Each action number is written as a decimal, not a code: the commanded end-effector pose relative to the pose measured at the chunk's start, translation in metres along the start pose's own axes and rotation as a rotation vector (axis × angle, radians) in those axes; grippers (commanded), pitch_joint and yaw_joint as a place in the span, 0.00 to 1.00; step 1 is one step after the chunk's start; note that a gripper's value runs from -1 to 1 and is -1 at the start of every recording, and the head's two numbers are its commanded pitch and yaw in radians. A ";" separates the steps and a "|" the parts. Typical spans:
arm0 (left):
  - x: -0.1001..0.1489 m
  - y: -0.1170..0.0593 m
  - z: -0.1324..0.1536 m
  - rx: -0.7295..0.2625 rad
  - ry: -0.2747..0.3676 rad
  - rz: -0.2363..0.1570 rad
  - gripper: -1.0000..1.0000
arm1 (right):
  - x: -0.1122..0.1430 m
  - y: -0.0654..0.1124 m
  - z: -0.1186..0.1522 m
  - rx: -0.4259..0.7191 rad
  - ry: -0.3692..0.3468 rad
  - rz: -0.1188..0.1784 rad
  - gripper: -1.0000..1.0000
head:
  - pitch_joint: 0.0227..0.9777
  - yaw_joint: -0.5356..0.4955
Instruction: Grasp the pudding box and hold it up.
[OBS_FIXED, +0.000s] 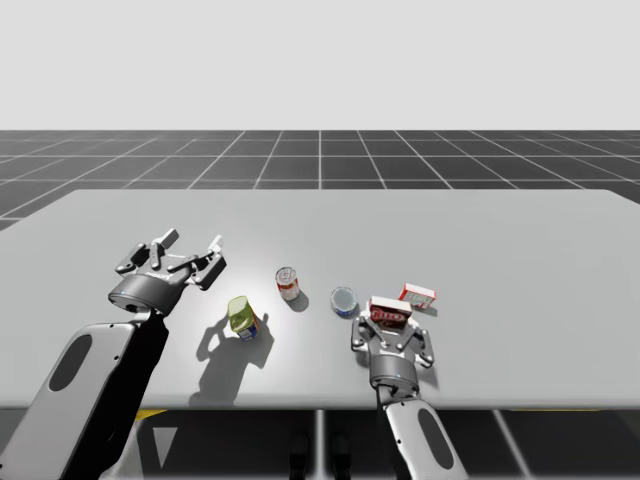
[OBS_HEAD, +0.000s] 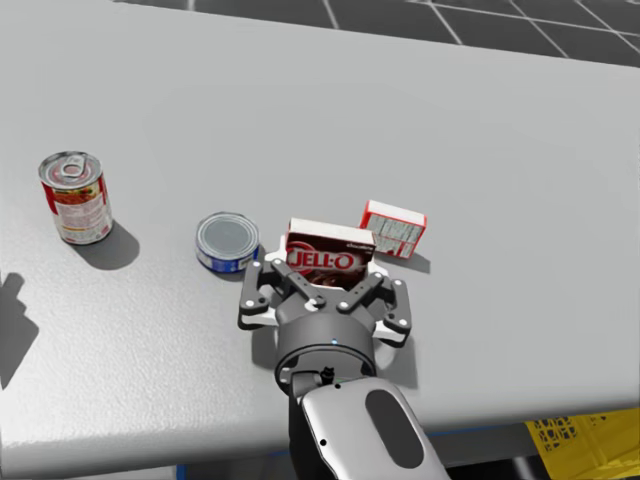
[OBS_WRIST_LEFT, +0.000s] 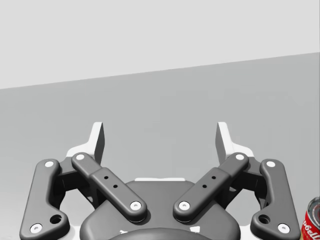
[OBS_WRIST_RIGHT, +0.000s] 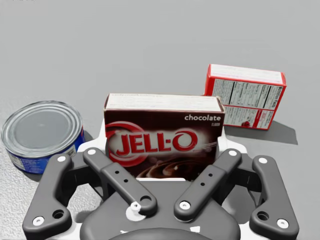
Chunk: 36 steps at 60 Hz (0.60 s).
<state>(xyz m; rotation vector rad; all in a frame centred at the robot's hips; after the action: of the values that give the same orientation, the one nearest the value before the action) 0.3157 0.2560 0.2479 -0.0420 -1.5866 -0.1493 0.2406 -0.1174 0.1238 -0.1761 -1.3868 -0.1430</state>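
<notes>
The brown pudding box (OBS_WRIST_RIGHT: 162, 137) stands upright on the grey table (OBS_FIXED: 520, 250), right of the middle (OBS_FIXED: 388, 314) and near the front edge (OBS_HEAD: 330, 258). My right gripper (OBS_WRIST_RIGHT: 165, 145) comes at it from the near side (OBS_FIXED: 388, 324), and its two fingers press against the box's left and right sides (OBS_HEAD: 328, 278). The box's base is hidden behind the gripper. Far to the left, my left gripper (OBS_FIXED: 190, 250) is open over bare table with nothing between its fingers (OBS_WRIST_LEFT: 160, 140).
A red and white box (OBS_FIXED: 417, 296) stands just behind and right of the pudding box (OBS_HEAD: 393, 229). A low blue can (OBS_FIXED: 343, 300) sits close on its left (OBS_WRIST_RIGHT: 42, 130). Further left are a red can (OBS_FIXED: 288, 283) and a green-yellow can (OBS_FIXED: 242, 318).
</notes>
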 end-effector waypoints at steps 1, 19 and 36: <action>0.000 0.000 0.000 -0.001 0.000 -0.002 0.00 | -0.007 -0.003 -0.001 -0.024 0.022 -0.003 1.00 | 0.83 0.26; -0.001 -0.001 0.000 -0.001 0.001 -0.003 0.00 | -0.007 -0.005 0.002 -0.027 0.026 -0.011 1.00 | 0.61 0.25; -0.001 -0.001 0.001 -0.001 0.000 -0.001 0.00 | -0.008 -0.004 0.002 -0.033 0.020 -0.006 1.00 | 0.48 0.24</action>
<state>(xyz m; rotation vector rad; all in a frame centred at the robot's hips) 0.3149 0.2546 0.2470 -0.0424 -1.5861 -0.1524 0.2370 -0.1120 0.1236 -0.1166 -1.3985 -0.0890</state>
